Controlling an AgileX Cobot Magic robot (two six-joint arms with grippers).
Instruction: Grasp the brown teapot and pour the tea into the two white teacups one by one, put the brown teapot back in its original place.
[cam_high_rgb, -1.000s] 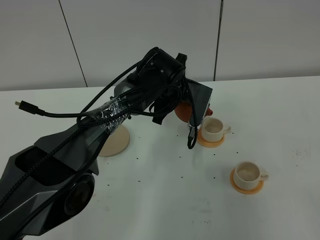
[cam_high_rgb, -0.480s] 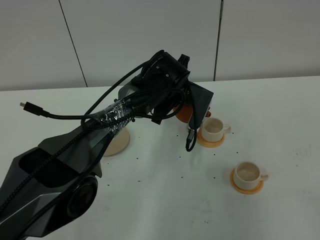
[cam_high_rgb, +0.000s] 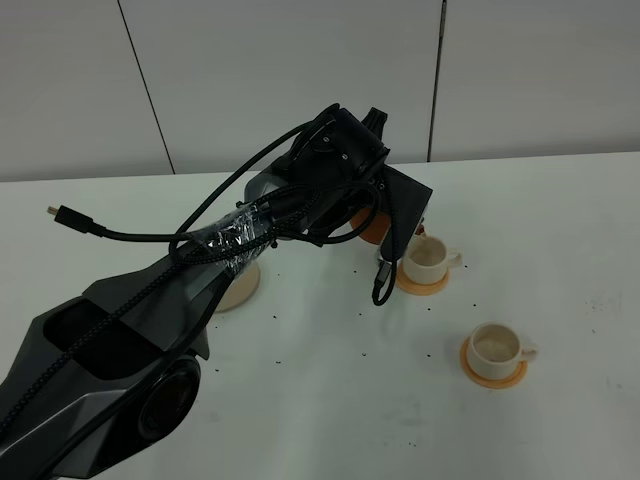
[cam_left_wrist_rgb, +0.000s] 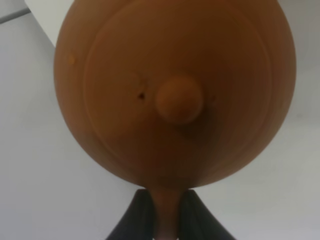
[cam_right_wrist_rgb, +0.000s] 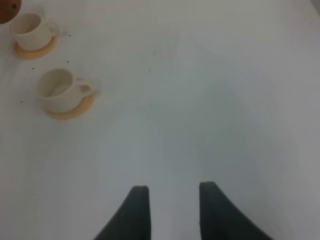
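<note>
My left gripper is shut on the loop handle of the brown teapot, whose knobbed lid fills the left wrist view. In the high view the teapot is held off the table, mostly hidden behind my left wrist, just left of the far white teacup on its orange coaster. The near white teacup stands on its own coaster. No dark tea shows in either cup. The beige saucer lies bare at the left. My right gripper is open, empty, and far from both cups.
The white table carries small dark specks. A loose black cable sticks out from my left arm to the left. A grey panelled wall runs behind the table's far edge.
My left arm has shifted a little to the right while the teapot has stayed in place. The cups and saucer have not moved.
</note>
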